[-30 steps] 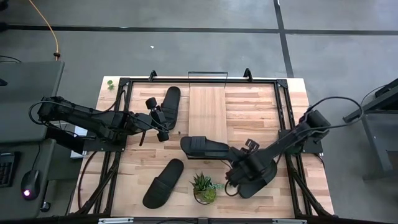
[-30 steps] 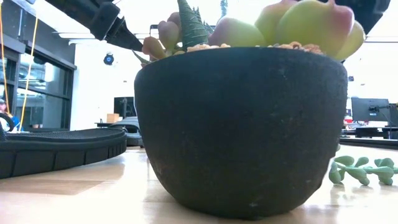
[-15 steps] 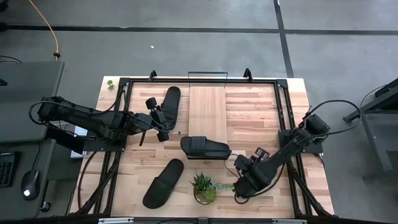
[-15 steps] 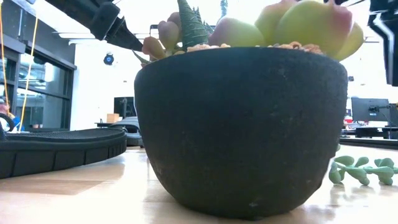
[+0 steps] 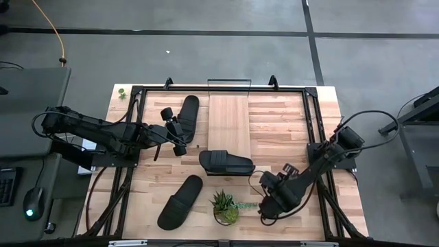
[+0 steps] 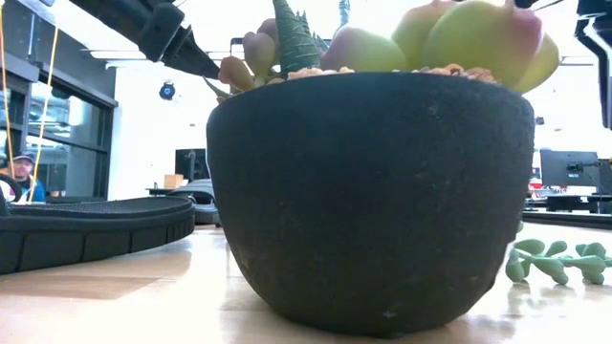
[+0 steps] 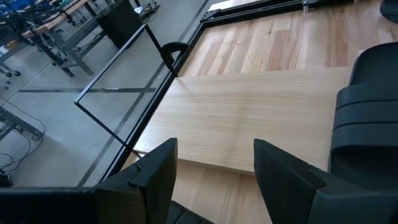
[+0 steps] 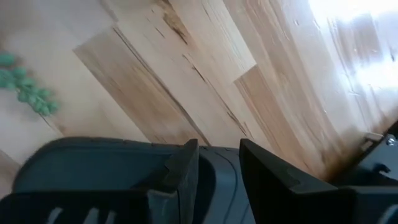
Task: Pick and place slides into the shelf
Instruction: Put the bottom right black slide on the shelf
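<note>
The shelf, a light-wood board with black wire ends, lies at the table's far middle. One black slide lies left of it, a second lies across its near end, and a third lies near the front left. My left gripper hangs open beside the first slide's near end, with nothing between its fingers. My right gripper is at the front right, pointing steeply down, shut on the fourth slide, which it mostly hides in the high view. My right gripper pinches a part of the slide between its two fingers, which come from above and slant down. The gripper's own body hides which part that is. The slide's dark body spreads out to one side of the fingers. Whether it is clear of the table I cannot tell.
A black pot with succulents stands near the front edge, between the third slide and my right gripper, and fills the low view. A green strand trails from it over the table. Black frame rails run along both sides.
My right gripper has gone toward the table's near edge, away from the slide at the shelf's near end. It turned at the wrist as it went and is still moving slowly. The dark slide under it has gone along with it.
</note>
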{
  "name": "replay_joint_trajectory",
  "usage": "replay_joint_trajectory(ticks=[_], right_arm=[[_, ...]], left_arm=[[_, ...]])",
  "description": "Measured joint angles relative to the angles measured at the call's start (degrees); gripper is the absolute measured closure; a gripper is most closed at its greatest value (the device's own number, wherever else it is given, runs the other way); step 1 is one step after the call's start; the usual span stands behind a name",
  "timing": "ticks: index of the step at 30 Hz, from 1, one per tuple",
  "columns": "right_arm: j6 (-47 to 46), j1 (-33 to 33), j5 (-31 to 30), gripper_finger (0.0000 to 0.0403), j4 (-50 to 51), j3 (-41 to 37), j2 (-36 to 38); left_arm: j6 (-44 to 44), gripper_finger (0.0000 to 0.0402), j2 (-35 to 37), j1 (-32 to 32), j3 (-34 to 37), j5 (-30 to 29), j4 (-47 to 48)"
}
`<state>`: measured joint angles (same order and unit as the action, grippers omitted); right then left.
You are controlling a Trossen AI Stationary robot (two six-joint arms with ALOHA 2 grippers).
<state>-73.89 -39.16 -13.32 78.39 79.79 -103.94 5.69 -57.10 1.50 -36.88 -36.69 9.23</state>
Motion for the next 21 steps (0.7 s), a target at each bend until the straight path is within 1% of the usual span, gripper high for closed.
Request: replay_joint_trajectory(ticks=[13,17,21], right_arm=[[0.58,2.40,0.39,0.0295,-4.78,-0.02,0.00],[0.90,2.44,5.49,0.0295,-5.31,-0.02,0.02],[2.32,0.76,10.56,0.0295,-5.52,-0.02,0.02]], left_arm=[[0.00,0.0206,0.00,0.00,0.00,0.00,0.00],[0.00,0.0206,0.00,0.01,0.00,0.00,0.00],[0.00,0.0206,0.00,0.00,0.00,0.00,0.00]])
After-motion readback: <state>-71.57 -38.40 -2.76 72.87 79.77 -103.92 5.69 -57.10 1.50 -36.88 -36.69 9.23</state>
